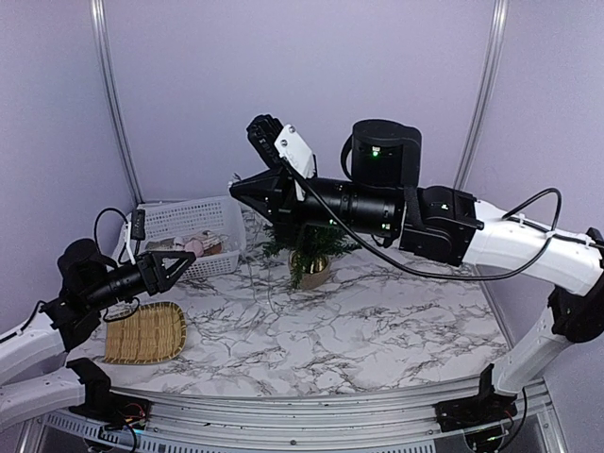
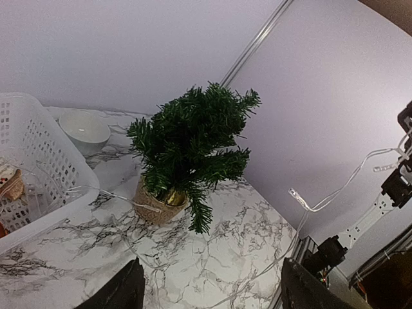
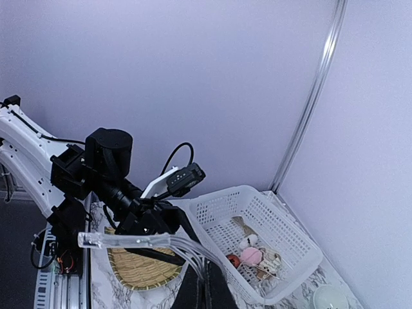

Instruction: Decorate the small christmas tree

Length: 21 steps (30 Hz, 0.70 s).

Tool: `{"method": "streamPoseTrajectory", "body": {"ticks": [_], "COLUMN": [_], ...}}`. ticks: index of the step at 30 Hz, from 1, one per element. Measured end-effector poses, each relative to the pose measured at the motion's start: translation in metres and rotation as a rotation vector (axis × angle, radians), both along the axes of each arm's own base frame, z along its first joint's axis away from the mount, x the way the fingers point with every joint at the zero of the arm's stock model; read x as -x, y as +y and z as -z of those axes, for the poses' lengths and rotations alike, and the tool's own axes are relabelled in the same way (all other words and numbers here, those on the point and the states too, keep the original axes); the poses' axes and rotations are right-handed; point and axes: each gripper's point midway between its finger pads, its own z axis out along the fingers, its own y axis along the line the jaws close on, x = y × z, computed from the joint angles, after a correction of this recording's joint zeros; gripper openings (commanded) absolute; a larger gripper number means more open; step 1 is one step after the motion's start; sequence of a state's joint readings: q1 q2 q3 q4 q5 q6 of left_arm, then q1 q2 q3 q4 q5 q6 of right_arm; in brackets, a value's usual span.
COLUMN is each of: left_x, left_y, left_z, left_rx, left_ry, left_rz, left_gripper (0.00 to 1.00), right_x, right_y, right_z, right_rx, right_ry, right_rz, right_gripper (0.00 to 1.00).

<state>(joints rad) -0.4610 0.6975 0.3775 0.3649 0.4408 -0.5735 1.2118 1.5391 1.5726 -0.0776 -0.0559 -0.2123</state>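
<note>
The small christmas tree stands in its tan woven pot at the back middle of the marble table; in the left wrist view the tree looks full. My right gripper hovers above and left of the tree, shut on a clear light string that fans out of its closed fingertips. Part of that string hangs in the air and trails across the table past the pot. My left gripper is raised beside the basket, open, with nothing between its fingers.
A white plastic basket at the back left holds small ornaments. A woven bamboo tray lies at the near left. A white bowl sits to the right of the basket. Lilac walls close in the back and sides.
</note>
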Motion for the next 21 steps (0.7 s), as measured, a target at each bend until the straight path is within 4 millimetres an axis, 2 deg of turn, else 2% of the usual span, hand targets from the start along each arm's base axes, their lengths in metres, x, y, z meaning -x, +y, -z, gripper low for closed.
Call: {"method": "streamPoseTrajectory", "body": {"ticks": [5, 8, 11, 14, 21], "left_x": [0.014, 0.023, 0.039, 0.048, 0.034], "left_y": [-0.019, -0.041, -0.070, -0.087, -0.100], "left_z": [0.002, 0.009, 0.036, 0.057, 0.099], "left_rx": [-0.008, -0.044, -0.131, -0.206, -0.339], "left_ry": [-0.092, -0.129, -0.137, -0.159, -0.197], "left_rz": [0.087, 0.166, 0.273, 0.329, 0.327], "left_gripper": [0.71, 0.73, 0.73, 0.71, 0.65], "right_x": [-0.003, -0.006, -0.008, -0.011, -0.023], "right_y": [-0.004, -0.007, -0.010, -0.013, -0.021], "right_z": [-0.013, -0.023, -0.032, -0.039, -0.052], "right_rx": [-0.006, -0.016, -0.027, -0.038, -0.057], "right_ry": [-0.033, -0.050, -0.067, -0.075, -0.087], "right_rz": [0.024, 0.035, 0.044, 0.055, 0.082], "right_gripper": [0.00, 0.00, 0.00, 0.00, 0.00]}}
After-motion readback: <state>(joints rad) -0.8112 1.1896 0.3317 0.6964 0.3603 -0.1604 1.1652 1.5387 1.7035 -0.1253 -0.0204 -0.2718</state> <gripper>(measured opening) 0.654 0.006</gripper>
